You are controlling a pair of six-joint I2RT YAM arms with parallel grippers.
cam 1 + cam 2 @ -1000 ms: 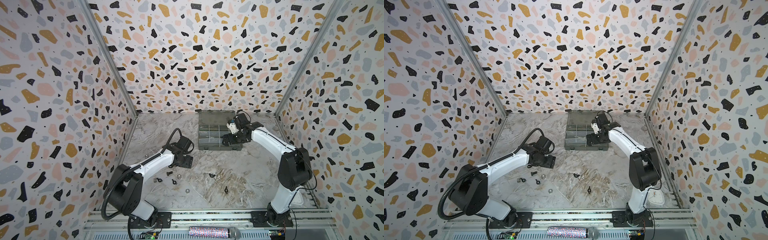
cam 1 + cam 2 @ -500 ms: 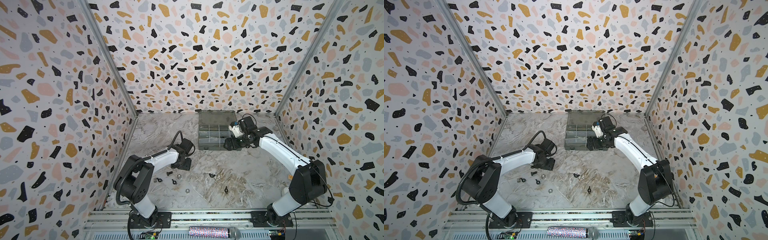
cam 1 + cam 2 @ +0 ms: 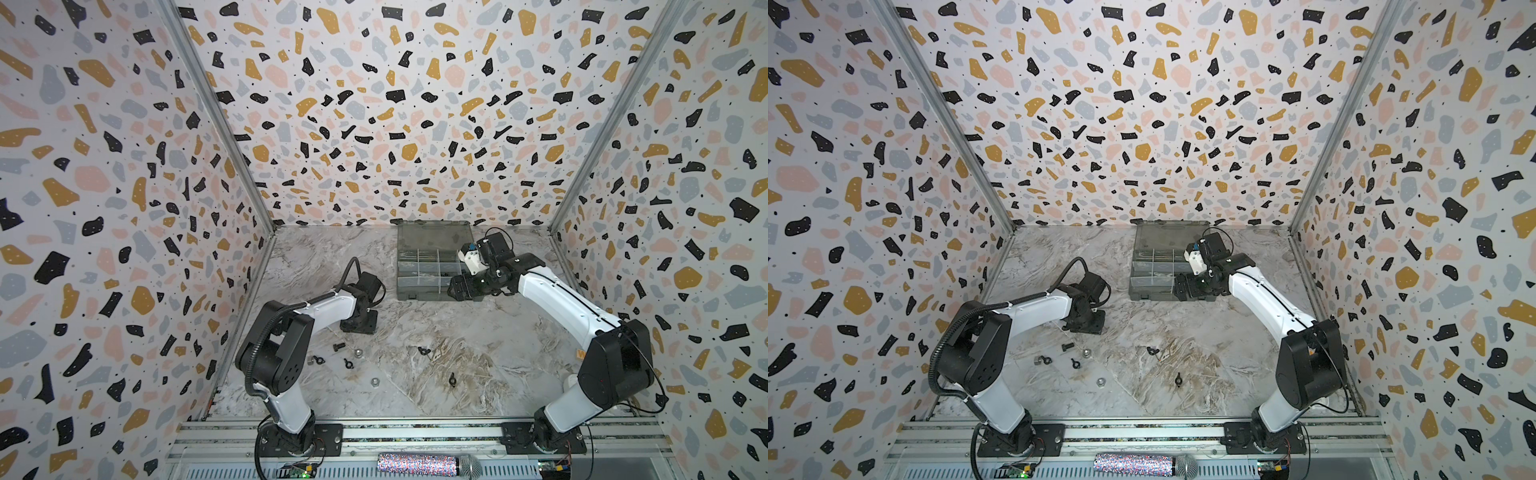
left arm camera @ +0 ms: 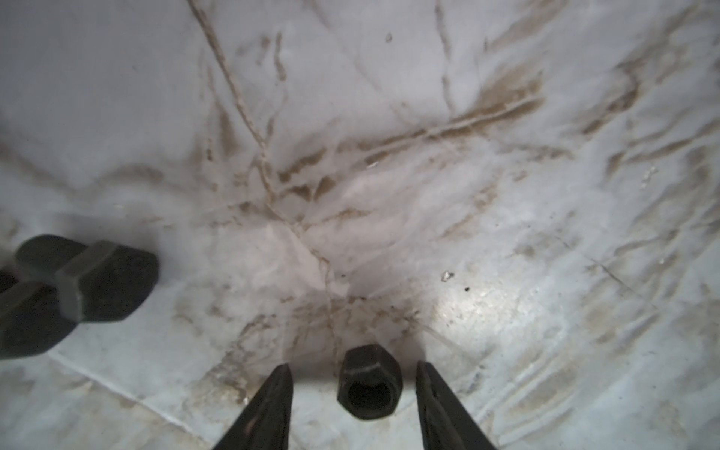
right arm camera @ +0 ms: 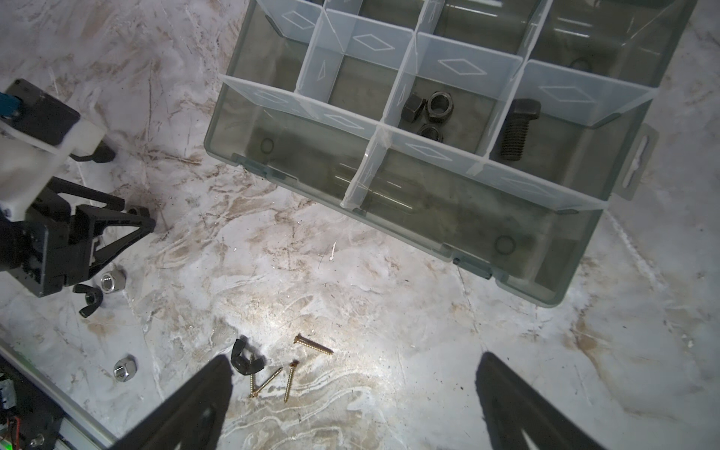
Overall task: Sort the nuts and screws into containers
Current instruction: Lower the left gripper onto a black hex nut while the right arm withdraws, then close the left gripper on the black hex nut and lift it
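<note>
Holding the fingers (image 4: 272, 405) of the left gripper (image 4: 354, 365) partly apart in the left wrist view, one on each side of a small black nut (image 4: 369, 383). Not touching the nut, with a little bit of table (image 4: 389, 156) showing on both sides of it. Leaving other black nuts (image 4: 93, 280) lying off to one side, well apart from the fingers.

Holding the fingers (image 5: 187, 405) of the right gripper (image 5: 354, 356) spread very wide in the right wrist view, gripping nothing, hanging above bare table. Looking down on four thin gold screws (image 5: 290, 374) and a black wing nut (image 5: 243, 356) lying close together. Showing the grey box (image 5: 389, 195) with its containers (image 5: 424, 152) open, three dark nuts (image 5: 428, 113) sitting in one and a fat screw (image 5: 516, 128) lying in the one beside it. Catching the left gripper (image 5: 134, 214) too, low on the table, near a silver nut (image 5: 113, 280).

Holding the left gripper (image 3: 359, 328) (image 3: 1084, 325) low over the table in both top views. Hanging the right gripper (image 3: 461, 286) just beside the front corner of the grey box (image 3: 419, 291). Leaving loose nuts (image 3: 356, 352) and a black screw (image 3: 338, 345) scattered near the left gripper, outside the containers.
</note>
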